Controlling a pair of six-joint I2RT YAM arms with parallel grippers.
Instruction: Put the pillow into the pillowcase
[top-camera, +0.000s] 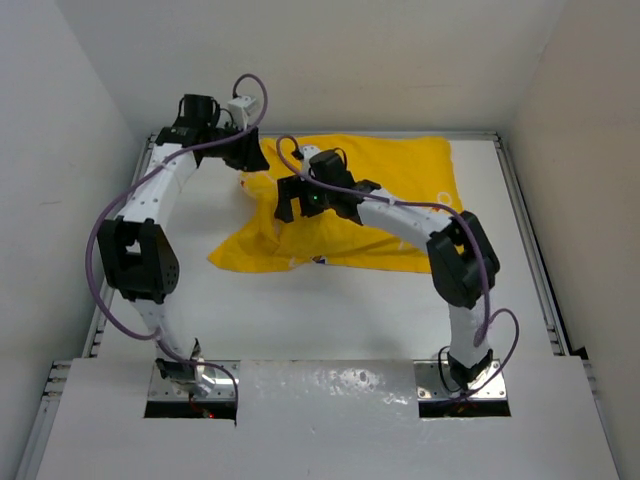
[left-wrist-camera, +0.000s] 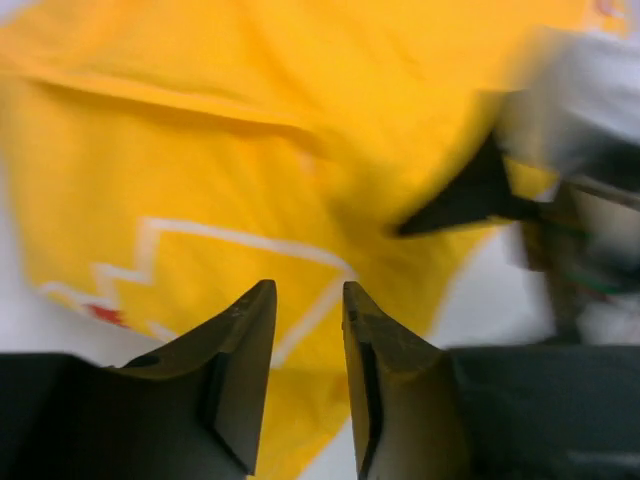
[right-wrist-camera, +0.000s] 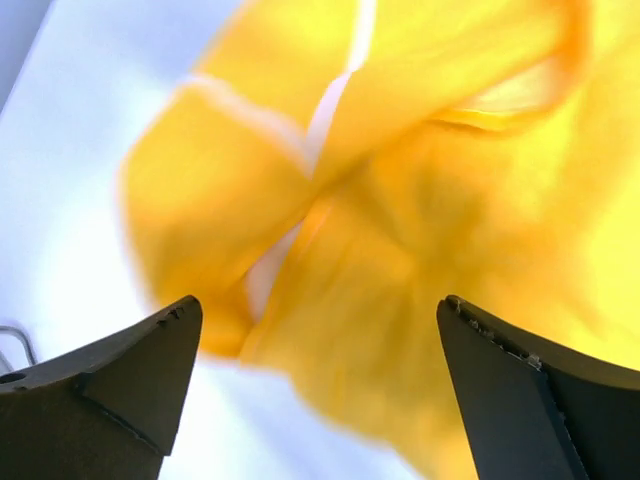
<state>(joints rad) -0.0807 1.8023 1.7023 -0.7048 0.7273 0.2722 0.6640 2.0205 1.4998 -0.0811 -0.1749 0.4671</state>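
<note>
The yellow pillowcase (top-camera: 390, 175) lies crumpled across the middle of the table, its far right part plump and its near left part flat. No bare white pillow shows in the top view. In the right wrist view a pale patch (right-wrist-camera: 510, 95) shows inside a fold of the pillowcase (right-wrist-camera: 420, 250); I cannot tell if it is the pillow. My left gripper (top-camera: 252, 160) hovers at the case's far left corner, its jaws narrowly apart and empty (left-wrist-camera: 310, 290) above the printed fabric (left-wrist-camera: 200, 150). My right gripper (top-camera: 312, 208) is wide open and empty (right-wrist-camera: 318, 305) just above the case's left edge.
White walls enclose the table on the left, back and right. A metal rail (top-camera: 530, 250) runs along the table's right side. My right arm shows blurred (left-wrist-camera: 580, 100) at the right of the left wrist view, close to the left gripper. Bare white table (top-camera: 330, 310) lies near the case.
</note>
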